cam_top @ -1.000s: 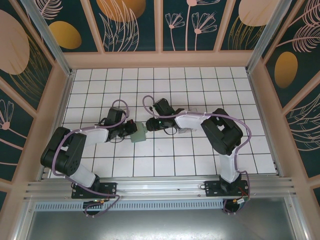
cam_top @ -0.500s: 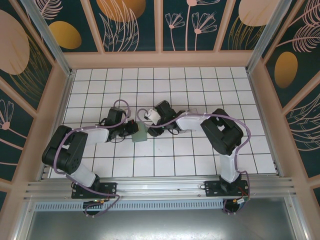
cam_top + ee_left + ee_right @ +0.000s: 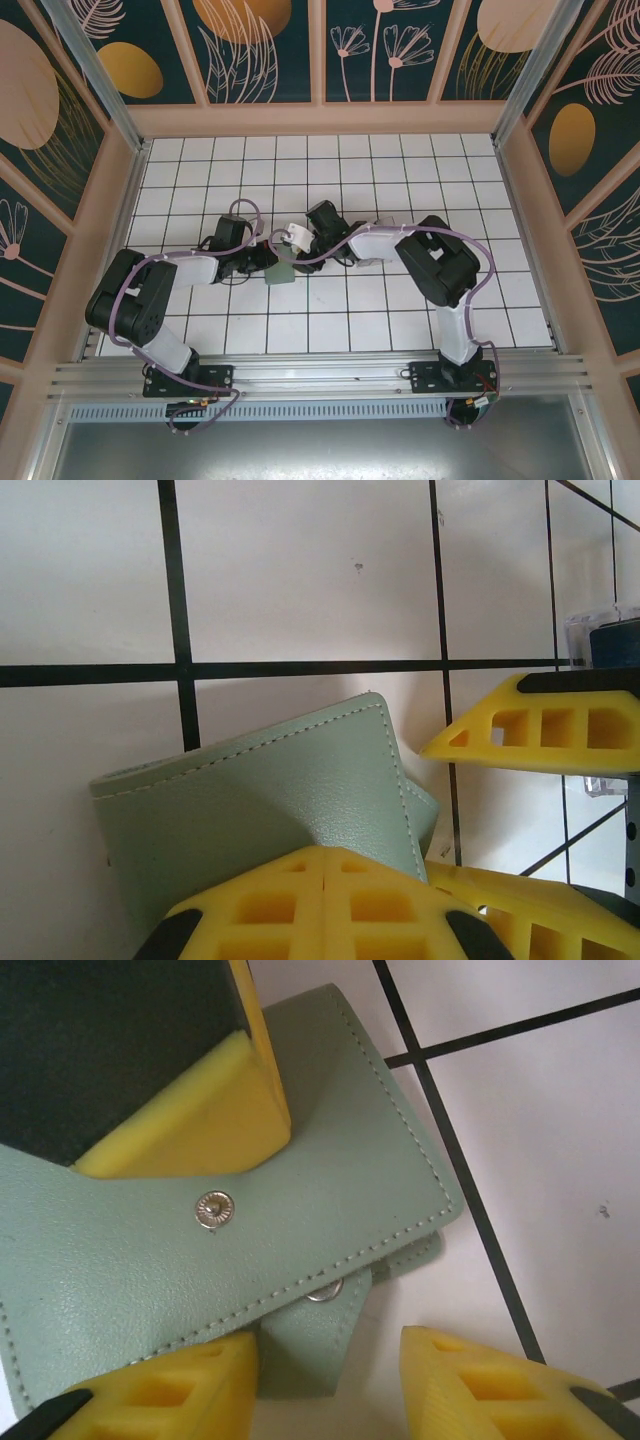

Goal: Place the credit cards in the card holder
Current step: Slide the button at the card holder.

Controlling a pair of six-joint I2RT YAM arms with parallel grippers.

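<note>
1. The right claw [image 3: 325, 1385] is spread apart and holds nothing. One finger overlaps the card holder's [image 3: 330, 1190] lower edge, and the other sits over the bare tiled table [image 3: 560, 1160] at lower right.
2. From that claw the card holder lies up and left. Its stitched long edge runs from lower left to upper right, with a snap stud [image 3: 213, 1209] showing.
3. The left claw [image 3: 325, 880] has its tips together, pressed on the holder. Whether a layer is pinched between them I cannot tell.
4. Both claws reach it. The left seems to pin it, so opening likely falls to the right.
5. A clear box [image 3: 577, 640], at the right edge of the left wrist view, holds something dark. Whether that is the cards, or whether the holder has anything in it, I cannot tell.
</note>
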